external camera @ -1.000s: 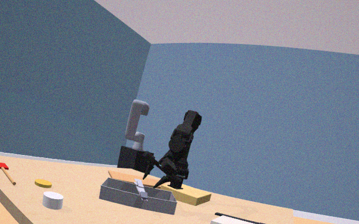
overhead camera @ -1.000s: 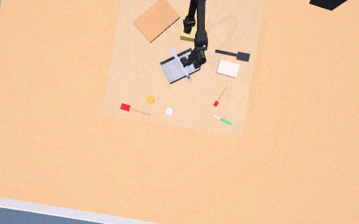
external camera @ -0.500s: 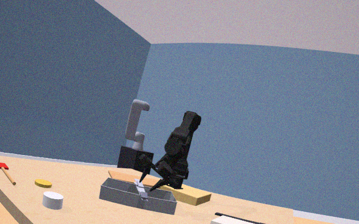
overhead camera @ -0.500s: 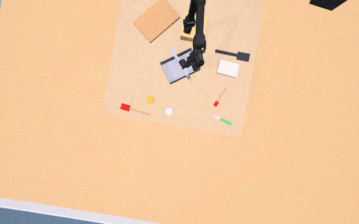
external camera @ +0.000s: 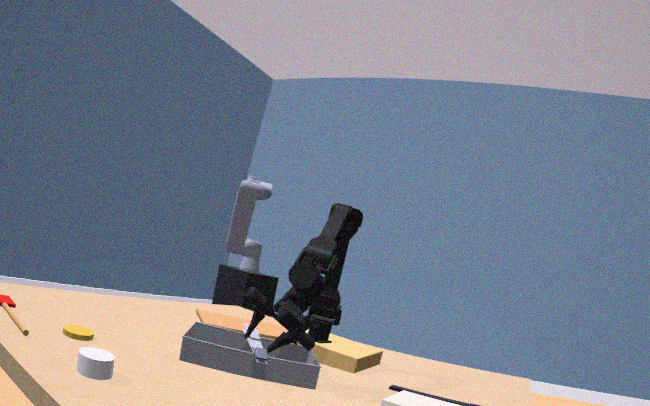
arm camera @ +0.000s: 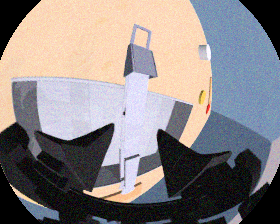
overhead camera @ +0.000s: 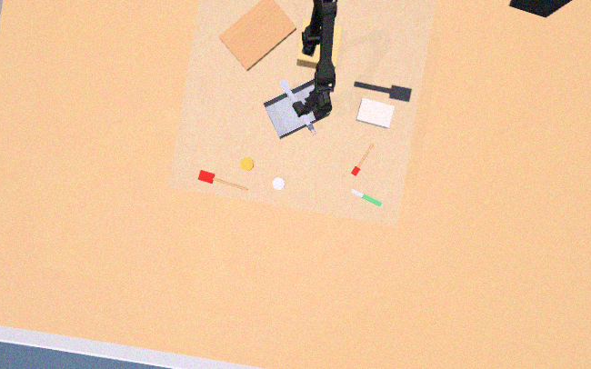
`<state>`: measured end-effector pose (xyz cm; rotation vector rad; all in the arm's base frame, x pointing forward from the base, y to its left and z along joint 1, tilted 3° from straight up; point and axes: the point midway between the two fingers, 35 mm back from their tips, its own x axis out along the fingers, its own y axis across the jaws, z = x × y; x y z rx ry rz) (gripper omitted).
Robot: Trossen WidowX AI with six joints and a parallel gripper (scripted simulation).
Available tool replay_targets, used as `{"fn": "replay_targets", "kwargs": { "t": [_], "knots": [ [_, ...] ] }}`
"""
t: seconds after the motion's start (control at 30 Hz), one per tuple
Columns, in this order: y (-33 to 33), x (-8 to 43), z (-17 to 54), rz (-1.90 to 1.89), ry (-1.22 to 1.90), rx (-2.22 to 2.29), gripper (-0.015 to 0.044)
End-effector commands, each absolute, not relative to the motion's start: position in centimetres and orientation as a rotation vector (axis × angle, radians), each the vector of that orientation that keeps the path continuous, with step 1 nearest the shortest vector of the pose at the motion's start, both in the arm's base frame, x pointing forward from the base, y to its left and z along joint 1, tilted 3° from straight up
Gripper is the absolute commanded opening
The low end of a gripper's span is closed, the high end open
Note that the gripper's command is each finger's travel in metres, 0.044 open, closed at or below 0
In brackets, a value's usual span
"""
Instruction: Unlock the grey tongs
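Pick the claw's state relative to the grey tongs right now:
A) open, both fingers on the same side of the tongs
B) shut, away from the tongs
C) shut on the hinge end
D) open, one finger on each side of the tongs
D: in the wrist view the tongs run between the claw's two separated fingers, with a visible gap on either side.

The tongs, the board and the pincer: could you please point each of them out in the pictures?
tongs (overhead camera: 290,94) (external camera: 250,344) (arm camera: 136,100): top, exterior, wrist; on the shaft
board (overhead camera: 257,34) (external camera: 217,320): top, exterior; on the upper face
pincer (external camera: 256,342) (arm camera: 136,129): exterior, wrist; midway between the fingertips
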<state>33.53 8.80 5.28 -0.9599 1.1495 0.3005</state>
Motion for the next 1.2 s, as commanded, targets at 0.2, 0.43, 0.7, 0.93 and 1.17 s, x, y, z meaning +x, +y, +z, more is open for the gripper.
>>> {"fn": "replay_targets", "kwargs": {
  "t": [0.2, 0.43, 0.7, 0.93, 1.17],
  "knots": [
    [8.3, 34.0, 3.2, 0.31, 1.162, -0.964, 0.026],
    [7.9, 34.4, 2.3, 0.309, 1.162, -0.965, 0.026],
    [7.7, 34.6, 1.8, 0.309, 1.162, -0.965, 0.026],
    [7.7, 34.6, 2.1, 0.3, 1.155, -0.963, 0.0208],
    [7.7, 34.6, 2.1, 0.3, 1.155, -0.963, 0.0083]
  ]
}}
